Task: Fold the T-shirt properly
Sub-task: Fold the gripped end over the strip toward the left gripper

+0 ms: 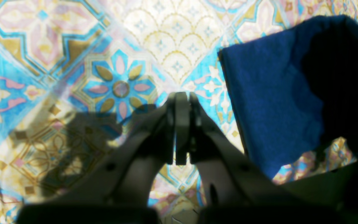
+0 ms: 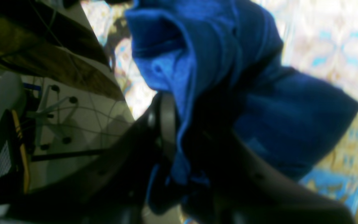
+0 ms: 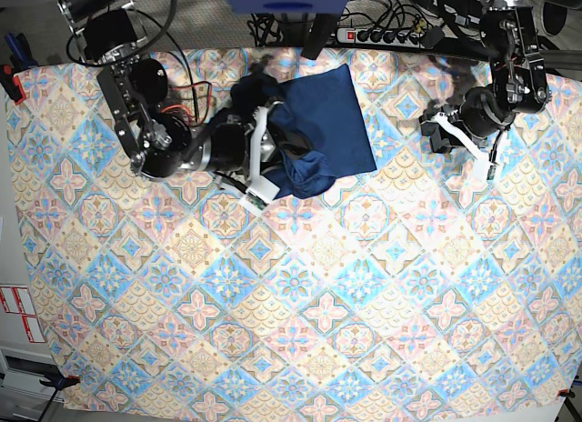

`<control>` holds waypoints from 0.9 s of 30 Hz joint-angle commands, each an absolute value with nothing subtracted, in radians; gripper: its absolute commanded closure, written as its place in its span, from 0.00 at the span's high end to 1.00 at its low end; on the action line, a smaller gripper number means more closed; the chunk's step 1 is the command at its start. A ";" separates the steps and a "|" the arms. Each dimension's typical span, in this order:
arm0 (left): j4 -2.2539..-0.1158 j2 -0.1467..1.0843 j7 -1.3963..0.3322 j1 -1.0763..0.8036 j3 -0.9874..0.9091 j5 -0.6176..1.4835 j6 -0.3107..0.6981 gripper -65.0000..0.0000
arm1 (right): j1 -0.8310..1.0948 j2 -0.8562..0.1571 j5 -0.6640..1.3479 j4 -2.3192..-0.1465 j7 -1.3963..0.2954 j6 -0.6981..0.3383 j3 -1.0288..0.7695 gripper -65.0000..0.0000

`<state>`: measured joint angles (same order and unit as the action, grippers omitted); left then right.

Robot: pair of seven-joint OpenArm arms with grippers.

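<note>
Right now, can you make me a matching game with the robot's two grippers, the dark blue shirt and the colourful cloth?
Things:
1. left gripper
2. right gripper
3. dark navy-blue knit T-shirt
4. pastel patterned tablecloth

States:
A. spread flat over the whole table
B. shut on blue fabric
C. bunched at one end, near the table's far edge
D. shut, holding nothing

Pairs: 1-D, 2-B, 3-C, 4-A

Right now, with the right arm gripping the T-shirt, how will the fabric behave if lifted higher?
The T-shirt bunches in soft folds around the right gripper, so it will probably hang floppy. The flat part on the tablecloth would likely drag.
</note>
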<state>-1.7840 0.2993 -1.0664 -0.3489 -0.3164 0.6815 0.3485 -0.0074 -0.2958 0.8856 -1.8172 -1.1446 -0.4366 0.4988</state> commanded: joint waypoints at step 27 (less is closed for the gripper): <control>-1.801 0.311 -1.053 -0.348 -0.321 0.693 0.354 0.00 | -0.124 -0.252 0.911 -1.615 -1.121 -0.444 0.541 0.37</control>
<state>-1.7840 0.2993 -1.0660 -0.3519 -0.3164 0.6819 0.3485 -0.1032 -0.2504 0.8906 -1.5986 -1.1381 -0.4370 0.5480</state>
